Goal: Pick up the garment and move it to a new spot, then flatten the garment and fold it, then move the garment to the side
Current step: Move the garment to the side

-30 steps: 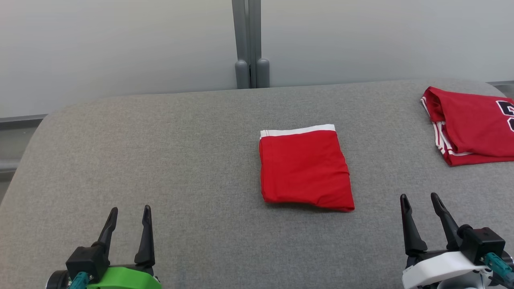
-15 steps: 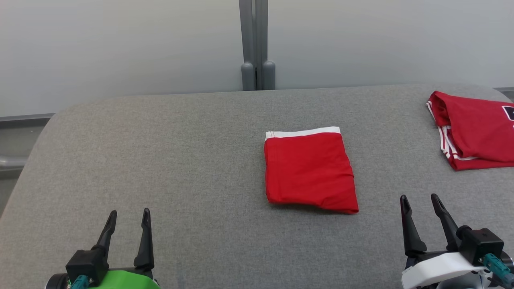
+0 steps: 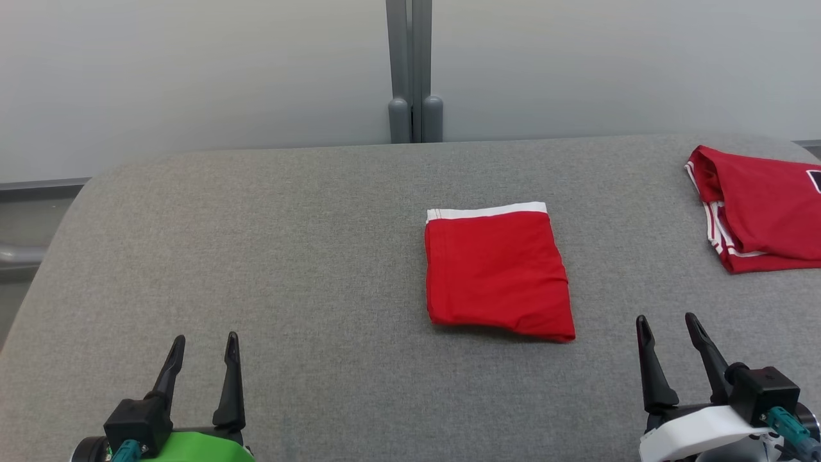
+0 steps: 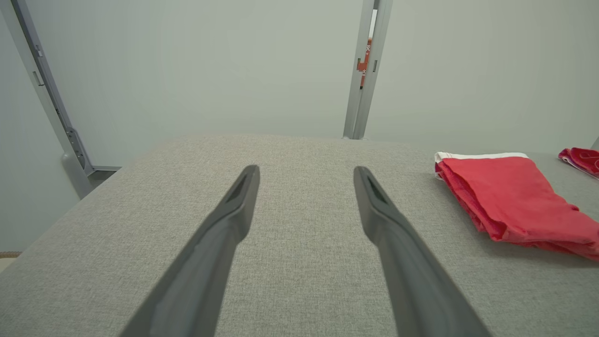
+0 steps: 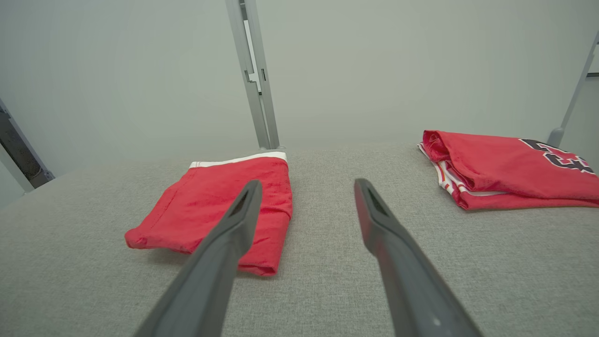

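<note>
A folded red garment [image 3: 497, 273] with a white band along its far edge lies flat near the middle of the grey padded table [image 3: 288, 256]. The same garment [image 4: 510, 201] appears to the right in the left wrist view, and left of centre [image 5: 220, 206] in the right wrist view. My left gripper [image 3: 203, 341] stands open at the lower left, well away from the garment, nothing between its fingers. Near the lower right my right gripper [image 3: 667, 324] is open too, just short of the garment's near right corner and apart from it.
A second folded red jersey [image 3: 763, 208] with white trim and a dark number lies at the table's far right, also seen as the jersey [image 5: 505, 168] in the right wrist view. A grey post [image 3: 414, 70] stands behind the table against a pale wall.
The head view has shifted a little, so the table and both garments sit slightly further right in the picture. Both grippers stay open and low; nothing was grasped or moved.
</note>
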You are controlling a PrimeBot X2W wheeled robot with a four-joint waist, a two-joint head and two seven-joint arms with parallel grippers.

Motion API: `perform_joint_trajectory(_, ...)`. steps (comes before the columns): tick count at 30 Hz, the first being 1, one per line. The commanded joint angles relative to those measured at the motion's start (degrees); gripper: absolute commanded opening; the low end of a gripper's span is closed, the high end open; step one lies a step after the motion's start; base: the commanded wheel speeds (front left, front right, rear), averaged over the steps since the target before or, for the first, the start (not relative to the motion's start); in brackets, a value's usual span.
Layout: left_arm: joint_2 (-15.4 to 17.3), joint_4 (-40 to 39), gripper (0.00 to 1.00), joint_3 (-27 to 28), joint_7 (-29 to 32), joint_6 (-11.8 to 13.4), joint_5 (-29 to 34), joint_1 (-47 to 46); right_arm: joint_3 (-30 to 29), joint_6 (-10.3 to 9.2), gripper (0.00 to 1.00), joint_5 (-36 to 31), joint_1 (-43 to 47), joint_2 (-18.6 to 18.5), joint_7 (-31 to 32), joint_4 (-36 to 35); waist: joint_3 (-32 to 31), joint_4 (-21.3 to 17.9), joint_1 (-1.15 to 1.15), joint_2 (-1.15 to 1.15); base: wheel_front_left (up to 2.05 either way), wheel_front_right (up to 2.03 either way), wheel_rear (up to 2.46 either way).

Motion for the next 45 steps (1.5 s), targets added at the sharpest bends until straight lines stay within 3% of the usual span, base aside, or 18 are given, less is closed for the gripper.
perform_joint_trajectory(1,0.0,-0.2,1.0,0.3,-0.2,-0.1,0.1,0.8,0.1,-0.02,1.0,-0.2,0.7,0.0,-0.2,0.2,0.0,0.0,0.0,0.0,0.0,0.0,0.0)
perform_joint_trajectory(10,-0.1,-0.3,1.0,0.6,-0.2,-0.2,0.2,1.0,1.0,-0.02,1.0,-0.1,-1.6,0.2,-0.2,0.9,0.1,-0.1,0.0,0.0,0.0,0.0,0.0)
perform_joint_trajectory(18,-0.2,0.1,1.0,0.0,-0.2,-0.2,0.3,-0.6,4.0,-0.02,1.0,-1.5,-9.2,-1.1,-0.1,4.5,1.1,1.0,0.0,0.0,0.0,0.0,0.0)
perform_joint_trajectory(31,-0.6,-0.4,1.0,-1.0,-0.2,0.1,-0.5,-3.6,6.3,-0.02,1.0,-3.6,-27.7,-6.4,1.1,18.1,7.3,5.7,0.0,0.0,0.0,0.0,0.0)
perform_joint_trajectory(45,-0.8,-0.1,1.0,-3.8,-0.2,0.6,-2.2,-8.8,8.0,-0.02,1.0,-1.3,-37.7,-7.5,5.6,38.5,14.1,9.2,0.0,0.0,0.0,0.0,0.0)
